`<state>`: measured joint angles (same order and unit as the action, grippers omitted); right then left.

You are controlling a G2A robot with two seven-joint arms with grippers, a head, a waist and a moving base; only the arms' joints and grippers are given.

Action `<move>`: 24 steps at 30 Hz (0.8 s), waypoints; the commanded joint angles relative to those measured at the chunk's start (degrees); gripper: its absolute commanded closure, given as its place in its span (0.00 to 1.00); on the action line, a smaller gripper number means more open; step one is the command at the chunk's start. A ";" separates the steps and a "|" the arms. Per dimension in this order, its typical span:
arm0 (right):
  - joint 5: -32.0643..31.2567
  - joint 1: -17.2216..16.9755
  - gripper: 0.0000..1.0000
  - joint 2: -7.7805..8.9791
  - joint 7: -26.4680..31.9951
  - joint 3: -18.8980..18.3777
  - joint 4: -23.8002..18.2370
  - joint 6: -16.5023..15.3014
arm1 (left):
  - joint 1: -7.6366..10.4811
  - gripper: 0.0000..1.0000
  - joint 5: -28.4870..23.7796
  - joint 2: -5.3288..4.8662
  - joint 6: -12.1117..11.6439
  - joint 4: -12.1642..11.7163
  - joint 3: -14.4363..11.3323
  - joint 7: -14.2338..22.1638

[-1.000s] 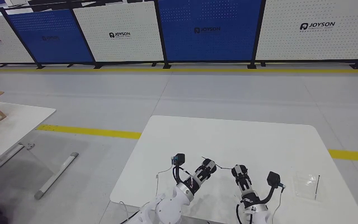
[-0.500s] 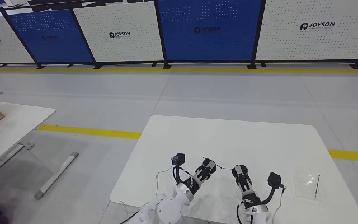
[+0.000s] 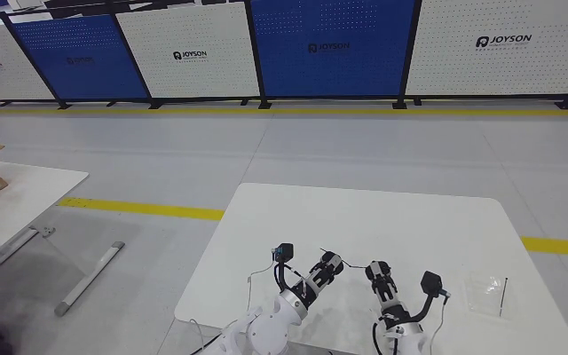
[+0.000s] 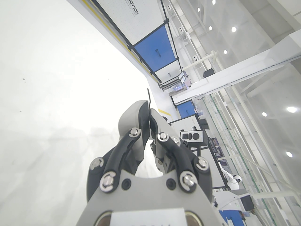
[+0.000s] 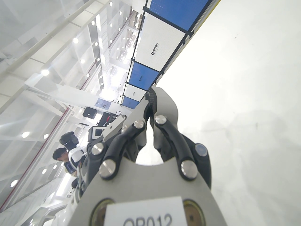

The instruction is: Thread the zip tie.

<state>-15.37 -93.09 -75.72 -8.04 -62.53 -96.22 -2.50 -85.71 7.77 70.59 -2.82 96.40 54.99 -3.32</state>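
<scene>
Where the two arms meet above the near part of the white rectangular tabletop, a thin black plastic zip tie stretches between them, clear of the surface. The left tool has its fingers pressed narrow together on one end of the strap. In the left wrist view, the left tool pinches the zip tie between its dark pads, and a short length of strap sticks out past the fingertips. The right tool sits just beside it, towards the right edge of the tabletop. In the top view the other end of the strap runs into its tips. In the right wrist view the right tool is likewise drawn narrow, pads together, with a small dark piece caught at the very tip. It is too small to tell which part of the tie that is. Well apart from both arms, near the right edge, lies a clear plastic bag, and a second black tie rests along its right side.
</scene>
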 commanded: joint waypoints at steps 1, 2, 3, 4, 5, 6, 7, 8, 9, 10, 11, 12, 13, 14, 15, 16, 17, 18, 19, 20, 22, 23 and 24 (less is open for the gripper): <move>-0.10 0.05 1.00 -0.07 -0.04 0.05 0.07 0.07 | 0.00 1.00 0.00 0.00 0.00 0.00 0.00 0.00; -0.15 0.07 1.00 -0.11 -0.04 0.06 0.06 0.14 | 0.00 1.00 0.00 0.00 0.00 0.00 0.00 0.00; -0.16 0.08 1.00 -0.15 -0.04 0.08 0.06 0.19 | 0.00 1.00 0.00 0.00 0.00 0.00 0.00 0.00; -0.12 0.11 1.00 -0.19 -0.02 0.12 0.04 0.24 | 0.00 1.00 0.00 0.00 0.00 0.00 0.00 0.00; 0.00 0.15 1.00 -0.23 0.03 0.18 0.03 0.30 | 0.00 1.00 0.00 0.00 0.00 0.00 0.00 0.00; 0.25 0.22 1.00 -0.30 0.11 0.28 0.05 0.35 | 0.00 1.00 0.00 0.00 0.00 0.00 0.00 0.00; 0.53 0.31 1.00 -0.37 0.28 0.39 0.12 0.41 | 0.00 1.00 0.00 0.00 0.00 0.00 0.00 0.00; 0.87 0.44 1.00 -0.43 0.48 0.51 0.21 0.52 | 0.00 1.00 0.00 0.00 0.00 0.00 0.00 0.00; 1.45 0.62 1.00 -0.53 0.67 0.61 0.35 0.65 | 0.00 1.00 0.00 0.00 0.00 0.00 0.00 0.00; 1.90 0.74 1.00 -0.60 0.85 0.67 0.48 0.76 | 0.00 1.00 0.00 0.00 0.00 0.00 0.00 0.00; 2.06 0.77 1.00 -0.62 0.93 0.69 0.52 0.80 | 0.00 1.00 0.00 0.00 0.00 0.00 0.00 0.00; 2.06 0.77 1.00 -0.62 0.93 0.69 0.52 0.80 | 0.00 1.00 0.00 0.00 0.00 0.00 0.00 0.00; 2.06 0.77 1.00 -0.62 0.93 0.69 0.52 0.80 | 0.00 1.00 0.00 0.00 0.00 0.00 0.00 0.00; 2.06 0.77 1.00 -0.62 0.93 0.69 0.52 0.80 | 0.00 1.00 0.00 0.00 0.00 0.00 0.00 0.00; 2.06 0.77 1.00 -0.62 0.93 0.69 0.52 0.80 | 0.00 1.00 0.00 0.00 0.00 0.00 0.00 0.00; 2.06 0.77 1.00 -0.62 0.93 0.69 0.52 0.80 | 0.00 1.00 0.00 0.00 0.00 0.00 0.00 0.00; 2.06 0.77 1.00 -0.62 0.93 0.69 0.52 0.80 | 0.00 1.00 0.00 0.00 0.00 0.00 0.00 0.00; 2.06 0.77 1.00 -0.62 0.93 0.69 0.52 0.80 | 0.00 1.00 0.00 0.00 0.00 0.00 0.00 0.00; 2.06 0.77 1.00 -0.62 0.93 0.69 0.52 0.80 | 0.00 1.00 0.00 0.00 0.00 0.00 0.00 0.00; 2.06 0.77 1.00 -0.62 0.93 0.69 0.52 0.80 | 0.00 1.00 0.00 0.00 0.00 0.00 0.00 0.00; 2.06 0.77 1.00 -0.62 0.93 0.69 0.52 0.80 | 0.00 1.00 0.00 0.00 0.00 0.00 0.00 0.00; 2.06 0.77 1.00 -0.62 0.93 0.69 0.52 0.80 | 0.00 1.00 0.00 0.00 0.00 0.00 0.00 0.00; 2.06 0.77 1.00 -0.62 0.93 0.69 0.52 0.80 | 0.00 1.00 0.00 0.00 0.00 0.00 0.00 0.00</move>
<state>-13.30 -92.32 -76.33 -7.10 -61.84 -95.70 -1.71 -85.71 7.77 70.59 -2.82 96.40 54.99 -3.32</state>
